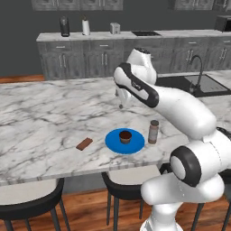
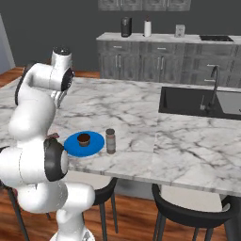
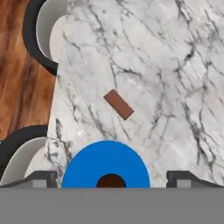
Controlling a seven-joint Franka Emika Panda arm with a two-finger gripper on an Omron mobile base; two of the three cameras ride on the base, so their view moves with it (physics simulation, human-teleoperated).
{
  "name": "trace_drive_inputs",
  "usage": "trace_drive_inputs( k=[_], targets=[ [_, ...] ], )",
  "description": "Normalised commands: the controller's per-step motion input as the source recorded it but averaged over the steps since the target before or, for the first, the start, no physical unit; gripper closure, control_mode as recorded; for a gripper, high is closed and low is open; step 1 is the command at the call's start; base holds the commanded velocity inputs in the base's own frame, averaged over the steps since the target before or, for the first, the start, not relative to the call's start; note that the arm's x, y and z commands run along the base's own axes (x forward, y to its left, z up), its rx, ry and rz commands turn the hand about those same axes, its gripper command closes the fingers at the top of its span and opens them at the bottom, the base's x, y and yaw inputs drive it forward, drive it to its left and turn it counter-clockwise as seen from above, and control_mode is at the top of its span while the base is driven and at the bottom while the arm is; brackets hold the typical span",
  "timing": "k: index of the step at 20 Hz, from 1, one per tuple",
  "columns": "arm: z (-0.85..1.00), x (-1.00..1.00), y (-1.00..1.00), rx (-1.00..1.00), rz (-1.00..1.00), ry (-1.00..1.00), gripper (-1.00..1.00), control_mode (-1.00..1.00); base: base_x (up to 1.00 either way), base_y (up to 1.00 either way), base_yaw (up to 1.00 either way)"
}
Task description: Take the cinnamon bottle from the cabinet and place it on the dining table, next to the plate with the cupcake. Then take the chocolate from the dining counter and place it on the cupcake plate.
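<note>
Hand view, chocolate [image 3: 118,104] beside plate [image 3: 87,164], apart

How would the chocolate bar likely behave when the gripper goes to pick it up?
The chocolate lies flat and thin on the dining table, so fingers probably get little edge to grip. It looks stiff and likely light. On smooth marble it may slide rather than tip.

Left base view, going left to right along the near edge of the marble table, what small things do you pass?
Chocolate bar → blue plate with the cupcake on it → cinnamon bottle, standing upright just right of the plate.
</note>
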Motion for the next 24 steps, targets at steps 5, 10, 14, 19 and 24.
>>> trace_drive_inputs(
  k=[5,10,14,19,24],
  targets=[
    [-0.06,0.00,0.82,-0.44,0.48,0.10,-1.00,-1.00,0.00,0.00,0.00],
    [-0.48,0.00,0.30,-0.28,0.68,0.01,-1.00,-1.00,0.00,0.00,0.00],
    [-0.77,0.00,0.27,-0.04,0.63,0.03,-1.00,-1.00,0.00,0.00,0.00],
    [-0.94,0.03,0.34,0.00,0.35,0.01,-1.00,-1.00,0.00,0.00,0.00],
    [-0.85,0.39,0.63,0.00,0.00,0.00,-1.00,-1.00,0.00,0.00,0.00]
  ],
)
